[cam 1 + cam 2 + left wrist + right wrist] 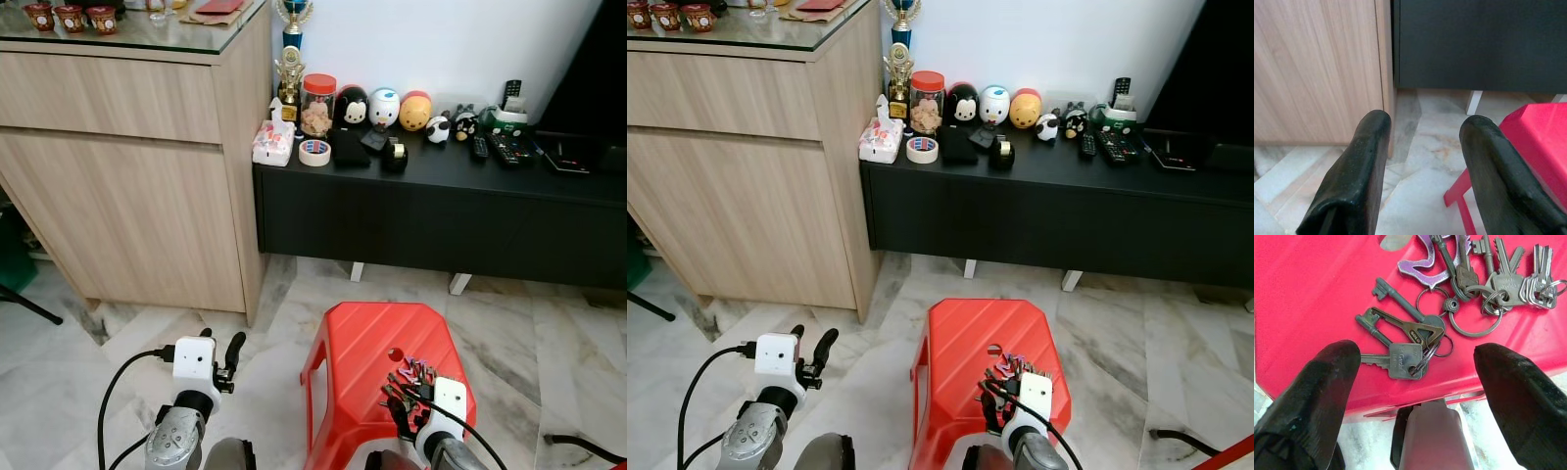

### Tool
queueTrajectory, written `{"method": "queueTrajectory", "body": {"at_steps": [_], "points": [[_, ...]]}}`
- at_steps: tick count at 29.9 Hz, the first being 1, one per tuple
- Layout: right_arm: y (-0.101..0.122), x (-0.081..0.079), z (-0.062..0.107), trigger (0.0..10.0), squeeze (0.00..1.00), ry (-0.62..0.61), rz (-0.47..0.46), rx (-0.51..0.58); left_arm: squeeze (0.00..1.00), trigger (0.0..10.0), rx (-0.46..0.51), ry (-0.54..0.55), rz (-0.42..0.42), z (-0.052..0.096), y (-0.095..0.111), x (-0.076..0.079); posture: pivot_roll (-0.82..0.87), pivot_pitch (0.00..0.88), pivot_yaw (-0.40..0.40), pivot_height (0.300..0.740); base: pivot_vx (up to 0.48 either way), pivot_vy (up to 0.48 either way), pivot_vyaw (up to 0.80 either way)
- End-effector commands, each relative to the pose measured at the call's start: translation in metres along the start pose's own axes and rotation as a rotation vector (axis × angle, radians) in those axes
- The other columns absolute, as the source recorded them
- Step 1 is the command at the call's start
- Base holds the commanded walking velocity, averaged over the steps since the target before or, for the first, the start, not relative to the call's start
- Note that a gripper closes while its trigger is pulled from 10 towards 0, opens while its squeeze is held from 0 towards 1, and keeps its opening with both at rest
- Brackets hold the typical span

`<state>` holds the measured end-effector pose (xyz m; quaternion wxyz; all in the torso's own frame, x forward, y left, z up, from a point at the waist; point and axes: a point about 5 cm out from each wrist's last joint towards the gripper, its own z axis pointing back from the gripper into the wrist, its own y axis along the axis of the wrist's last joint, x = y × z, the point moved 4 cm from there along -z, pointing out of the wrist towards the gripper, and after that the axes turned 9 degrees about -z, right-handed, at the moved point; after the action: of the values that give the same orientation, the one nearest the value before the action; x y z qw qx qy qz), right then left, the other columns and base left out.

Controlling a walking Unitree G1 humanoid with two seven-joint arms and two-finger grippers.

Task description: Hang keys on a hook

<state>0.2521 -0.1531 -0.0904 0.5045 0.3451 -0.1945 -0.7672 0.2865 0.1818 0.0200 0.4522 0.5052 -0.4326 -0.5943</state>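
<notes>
lying on red stool (362, 343), keys (1449, 318) just ahead of open right hand (1415, 362)

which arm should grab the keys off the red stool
The right. The right gripper hangs open directly above the keys on the red stool, fingers either side of the bunch. The left gripper, also open, sits beside the stool over the floor, facing the cabinets.

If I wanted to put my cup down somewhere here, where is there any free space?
The red stool has bare top behind the keys, which lie near its front edge under the open right gripper. The black console is crowded along the wall with the jar, tape roll and remotes; its front edge is bare only toward the right.
</notes>
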Motion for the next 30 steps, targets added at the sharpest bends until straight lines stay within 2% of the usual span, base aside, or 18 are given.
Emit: {"method": "queueTrajectory", "body": {"at_steps": [1, 2, 3, 4, 5, 9, 10, 11, 12, 13, 14, 22, 27, 30], "points": [[-0.003, 0.001, 0.0, 10.0, 0.0, -0.008, 0.003, -0.018, 0.0, 10.0, 0.017, -0.009, -0.011, 0.002, 0.003, 0.003, 0.11, 0.064, -0.11, 0.627, 0.0, 0.0, 0.0], [-0.004, 0.001, 0.0, 9.6, 0.0, -0.009, 0.005, -0.022, 0.0, 10.0, 0.017, -0.009, -0.012, 0.002, 0.003, 0.003, 0.11, 0.065, -0.11, 0.627, 0.0, 0.0, 0.0], [-0.005, 0.001, 0.0, 5.1, 0.0, -0.01, 0.006, -0.025, 0.0, 10.0, 0.017, -0.008, -0.012, 0.003, 0.003, 0.003, 0.11, 0.068, -0.111, 0.627, 0.0, 0.0, 0.0], [-0.006, 0.001, 0.001, 5.1, 0.0, -0.01, 0.005, -0.026, 0.0, 10.0, 0.018, -0.007, -0.012, 0.003, 0.003, 0.003, 0.11, 0.069, -0.111, 0.627, 0.0, 0.0, 0.0], [-0.004, -0.002, 0.0, 0.0, 0.0, -0.006, 0.007, -0.017, 0.0, 10.0, 0.019, -0.007, -0.013, 0.005, 0.003, 0.003, 0.11, 0.073, -0.11, 0.627, 0.0, 0.0, 0.0], [0.003, -0.002, -0.001, 0.0, 0.0, -0.006, 0.009, 0.009, 0.0, 10.0, 0.019, -0.007, -0.012, 0.007, 0.003, 0.004, 0.11, 0.083, -0.111, 0.627, 0.0, 0.0, 0.0], [0.004, -0.001, -0.001, 0.4, 0.0, -0.008, 0.008, 0.01, 0.0, 10.0, 0.02, -0.007, -0.012, 0.008, 0.003, 0.004, 0.11, 0.085, -0.111, 0.627, 0.0, 0.0, 0.0], [0.006, 0.001, -0.001, 6.9, 0.0, -0.011, 0.008, 0.013, 0.0, 10.0, 0.019, -0.008, -0.011, 0.009, 0.003, 0.005, 0.1, 0.092, -0.112, 0.627, 0.0, 0.0, 0.0], [0.007, 0.002, -0.001, 9.3, 0.0, -0.013, 0.009, 0.014, 0.0, 10.0, 0.019, -0.008, -0.011, 0.009, 0.003, 0.005, 0.1, 0.094, -0.112, 0.627, 0.0, 0.0, 0.0], [0.007, 0.002, -0.001, 9.3, 0.0, -0.014, 0.009, 0.014, 0.0, 10.0, 0.019, -0.008, -0.011, 0.009, 0.003, 0.005, 0.1, 0.094, -0.112, 0.627, 0.0, 0.0, 0.0], [0.008, 0.003, -0.001, 10.0, 0.0, -0.016, 0.01, 0.015, 0.0, 10.0, 0.019, -0.008, -0.011, 0.01, 0.004, 0.005, 0.1, 0.102, -0.113, 0.627, 0.0, 0.0, 0.0], [0.016, 0.002, -0.002, 10.0, 0.0, -0.017, 0.004, 0.058, 0.0, 10.0, 0.03, -0.003, -0.007, 0.016, 0.008, 0.006, 0.11, 0.136, -0.117, 0.627, 0.0, 0.0, 0.0], [0.025, -0.009, -0.004, 10.0, 0.0, 0.012, 0.007, 0.092, 0.0, 10.0, 0.034, -0.009, -0.008, 0.013, 0.011, 0.008, 0.11, 0.141, -0.118, 0.627, 0.0, 0.0, 0.0], [0.035, -0.024, -0.005, 10.0, 0.0, 0.075, 0.037, 0.142, 0.0, 10.0, 0.043, -0.009, -0.009, 0.011, 0.015, 0.008, 0.11, 0.142, -0.12, 0.627, 0.0, 0.0, 0.0]]}}
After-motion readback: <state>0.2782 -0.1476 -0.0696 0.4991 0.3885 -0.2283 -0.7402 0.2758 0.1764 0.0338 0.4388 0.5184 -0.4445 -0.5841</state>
